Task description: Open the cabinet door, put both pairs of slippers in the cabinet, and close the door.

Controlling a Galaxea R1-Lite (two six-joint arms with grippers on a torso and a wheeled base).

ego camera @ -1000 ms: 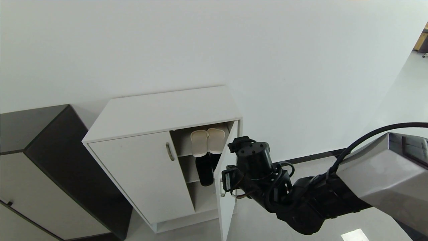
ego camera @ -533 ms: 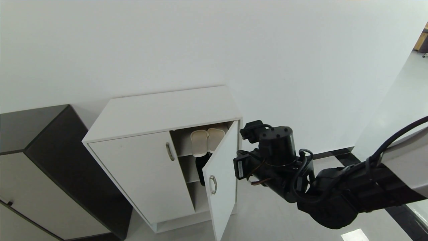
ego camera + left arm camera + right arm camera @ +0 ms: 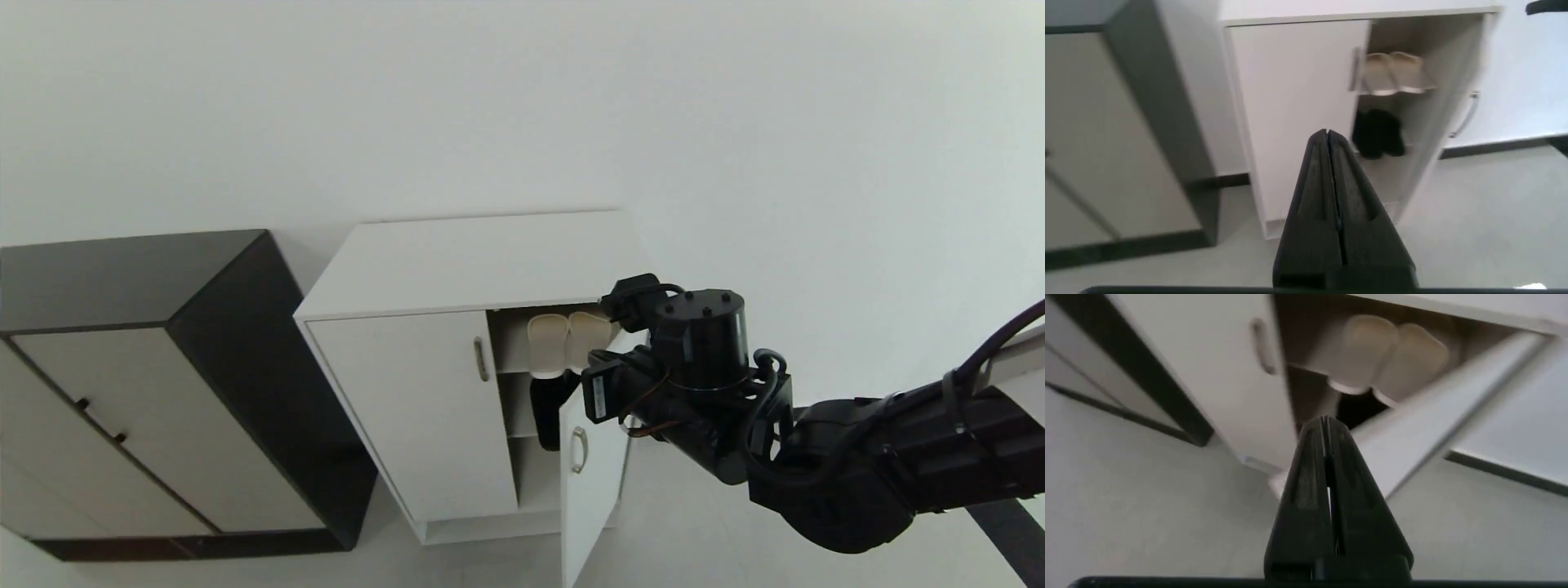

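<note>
White cabinet stood against the wall w/ two doors. L door was shut flat, w/ a metal handle near its inner edge. In the open half, beige slippers sat side by side on the upper shelf. Black slippers were on the shelf below, partly hidden by R door. That door hung ajar, swung partway out, its own handle facing outward.

Left gripper had its fingers pressed together w/ nothing between them. It hung in the air well apart from the cabinet front, pointing at it. Right gripper was closed down to a thin slit and held nothing. Its tip was close to R door's edge; touching or not, couldn't tell.

Dark cabinet w/ pale door fronts stood just beside the white one on the left. Plain white wall ran behind both, w/ pale grey floor below.
</note>
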